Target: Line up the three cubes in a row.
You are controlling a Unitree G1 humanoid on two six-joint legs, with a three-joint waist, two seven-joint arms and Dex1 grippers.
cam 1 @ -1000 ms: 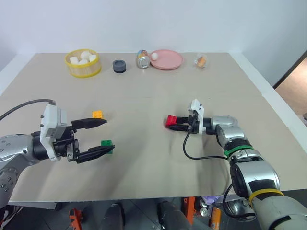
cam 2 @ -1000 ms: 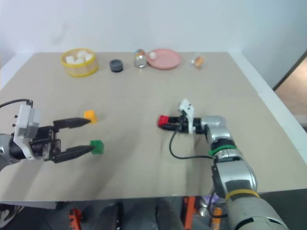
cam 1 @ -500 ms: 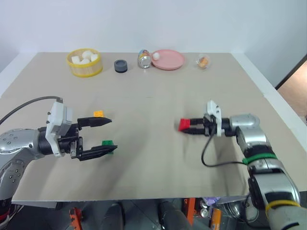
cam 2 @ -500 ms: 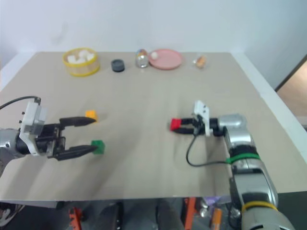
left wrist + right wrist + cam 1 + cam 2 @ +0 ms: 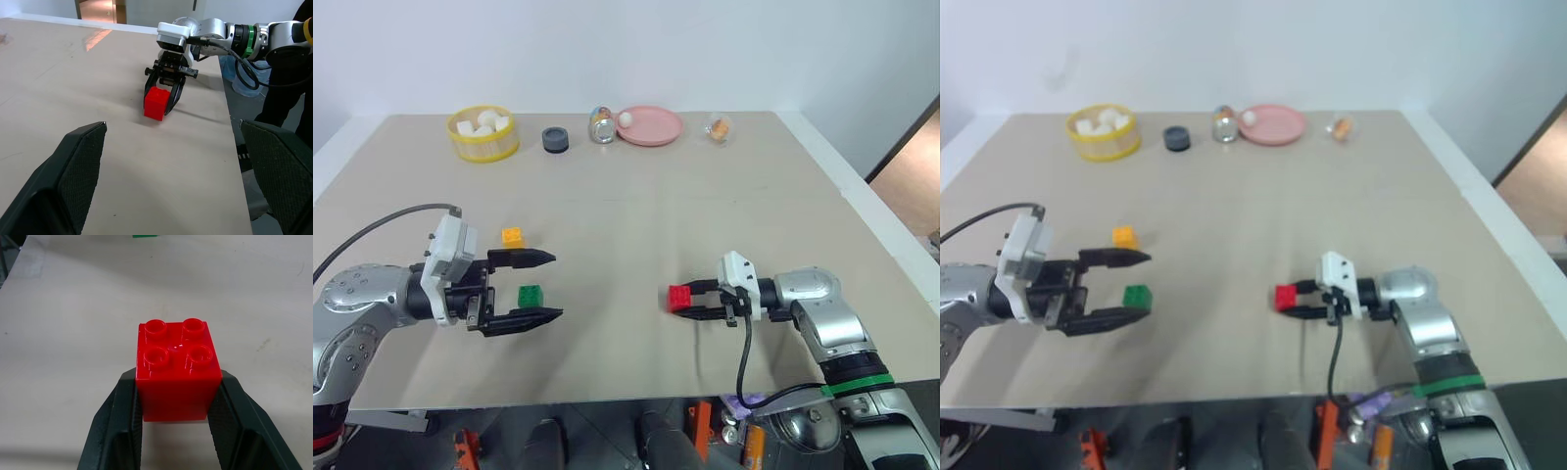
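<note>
On desk, right of centre: red cube clenched in right claw.
Green cube below released left claw fingers, yellow-orange cube just beyond; set red down square, level with them.

We see 3 studded cubes on the table. The red cube sits upright, studs up, right of centre. The green cube lies well to its left, with the yellow-orange cube just behind it.
</note>
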